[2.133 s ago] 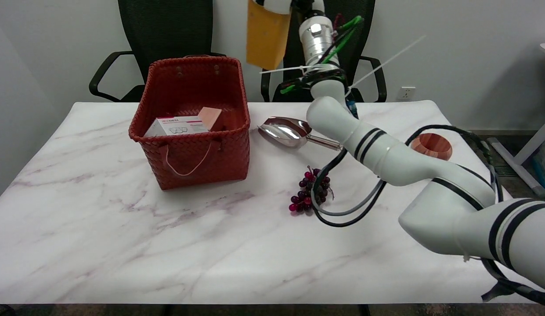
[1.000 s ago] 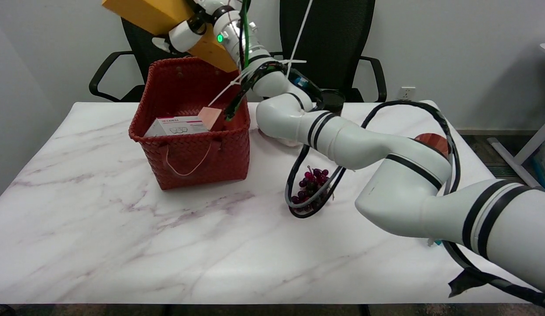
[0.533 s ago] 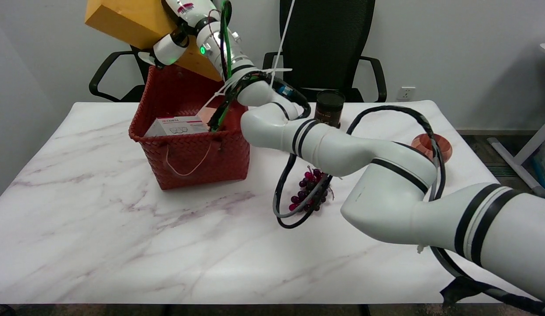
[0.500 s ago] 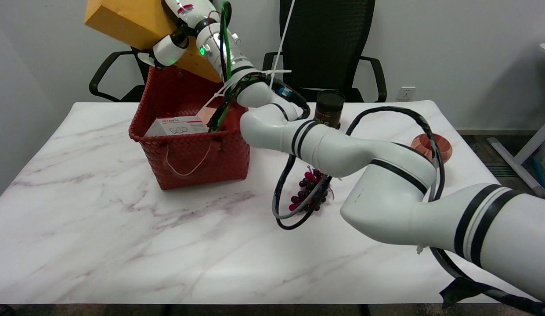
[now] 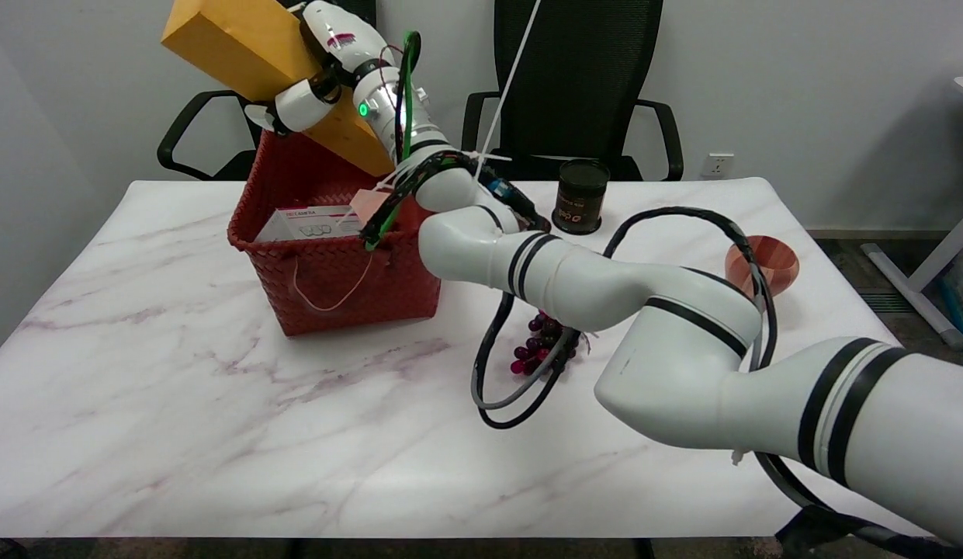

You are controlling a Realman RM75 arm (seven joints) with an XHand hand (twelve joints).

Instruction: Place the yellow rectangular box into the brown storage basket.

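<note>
Fingers (image 5: pixel 295 105) of the right hand (image 5: pixel 326 74) are wrapping around the yellow box (image 5: pixel 240 46), holding it tilted in the air above the far side of the brown basket (image 5: pixel 341 272), lower end pointing down toward the opening. The basket is sitting on the tabletop (image 5: pixel 178 404) and holding a white carton (image 5: pixel 306 223) (a pink piece (image 5: pixel 366 203) beside it), while grapes (image 5: pixel 539 349), a dark can (image 5: pixel 580 196) and a wooden bowl (image 5: pixel 764 264) are lying to its right.
</note>
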